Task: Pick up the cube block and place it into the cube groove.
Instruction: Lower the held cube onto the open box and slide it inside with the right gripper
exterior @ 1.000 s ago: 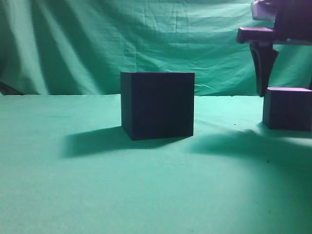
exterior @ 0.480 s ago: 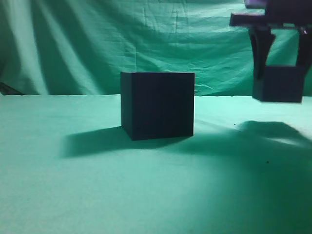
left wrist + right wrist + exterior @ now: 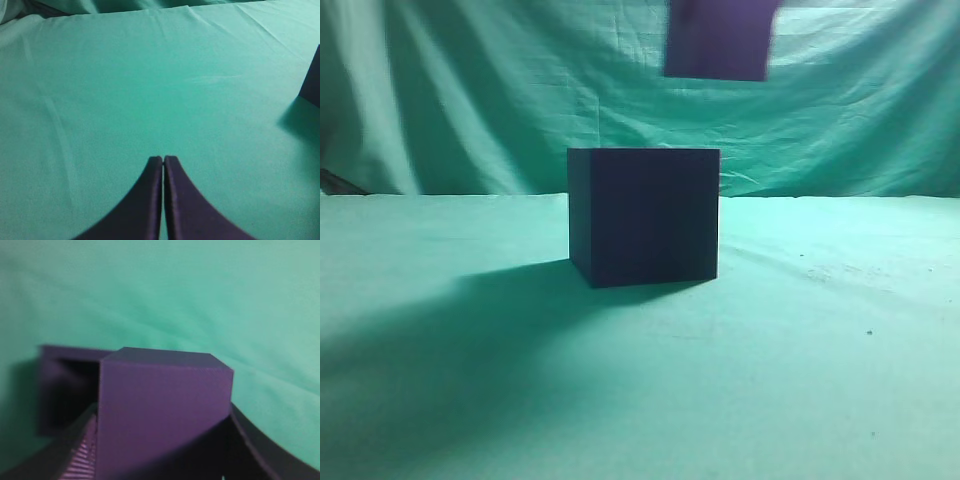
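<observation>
The cube groove [image 3: 645, 215], a large near-black box, stands on the green cloth at the middle of the exterior view. The cube block [image 3: 720, 40], dark purple and blurred, hangs high in the air just above and right of it, cut by the top edge. In the right wrist view my right gripper [image 3: 165, 442] is shut on the cube block [image 3: 165, 405]. The groove's open top [image 3: 62, 390] shows behind and to the left of the block. My left gripper [image 3: 163, 159] is shut and empty over bare cloth. The groove's dark corner [image 3: 313, 77] sits at that view's right edge.
Green cloth [image 3: 800, 380] covers the table and hangs as a backdrop [image 3: 470, 90]. A wide shadow lies on the cloth at the front left of the box. Neither arm shows in the exterior view.
The cube block was on the cloth at the right. My right gripper closed on it, lifted it and carried it up and left to above the big box. The left gripper's earlier state is not shown.
</observation>
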You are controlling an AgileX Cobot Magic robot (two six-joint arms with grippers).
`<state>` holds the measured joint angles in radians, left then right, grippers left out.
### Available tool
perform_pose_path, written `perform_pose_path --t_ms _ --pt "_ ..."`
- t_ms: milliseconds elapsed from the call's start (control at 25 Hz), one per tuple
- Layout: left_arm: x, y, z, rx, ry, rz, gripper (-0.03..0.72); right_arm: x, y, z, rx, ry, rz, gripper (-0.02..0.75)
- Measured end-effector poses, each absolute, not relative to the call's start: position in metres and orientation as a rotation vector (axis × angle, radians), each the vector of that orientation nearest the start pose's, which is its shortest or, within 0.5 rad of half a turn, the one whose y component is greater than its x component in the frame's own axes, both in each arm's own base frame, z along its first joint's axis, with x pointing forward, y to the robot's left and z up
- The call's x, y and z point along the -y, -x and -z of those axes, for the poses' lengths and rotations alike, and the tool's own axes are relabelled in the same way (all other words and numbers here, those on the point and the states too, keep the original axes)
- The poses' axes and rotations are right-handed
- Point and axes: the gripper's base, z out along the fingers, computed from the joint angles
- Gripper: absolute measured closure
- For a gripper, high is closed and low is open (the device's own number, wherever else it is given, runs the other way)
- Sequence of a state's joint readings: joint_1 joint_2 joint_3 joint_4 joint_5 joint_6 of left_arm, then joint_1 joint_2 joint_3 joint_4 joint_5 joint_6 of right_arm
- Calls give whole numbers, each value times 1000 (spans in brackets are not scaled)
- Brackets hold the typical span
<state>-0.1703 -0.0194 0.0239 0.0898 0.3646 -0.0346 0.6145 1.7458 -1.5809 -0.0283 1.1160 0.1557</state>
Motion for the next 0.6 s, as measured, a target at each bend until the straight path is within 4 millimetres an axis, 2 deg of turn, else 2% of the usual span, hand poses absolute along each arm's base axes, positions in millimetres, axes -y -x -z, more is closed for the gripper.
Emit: perform_pose_path --t_ms 120,200,240,400,600 --pt "6 -52 -173 -1843 -181 55 688 -240 -287 -311 -2676 767 -189 321" --pt "6 -52 -173 -1843 -181 55 688 -254 -281 -305 -2665 817 -197 321" --pt "6 -52 -173 -1843 -181 55 688 -254 -281 -305 -2665 817 -197 321" --pt "6 -52 -173 -1843 -181 55 688 -270 -284 -284 -2691 807 -205 321" --pt "6 -52 -173 -1843 -181 55 688 -271 -287 -273 -2756 717 -170 321"
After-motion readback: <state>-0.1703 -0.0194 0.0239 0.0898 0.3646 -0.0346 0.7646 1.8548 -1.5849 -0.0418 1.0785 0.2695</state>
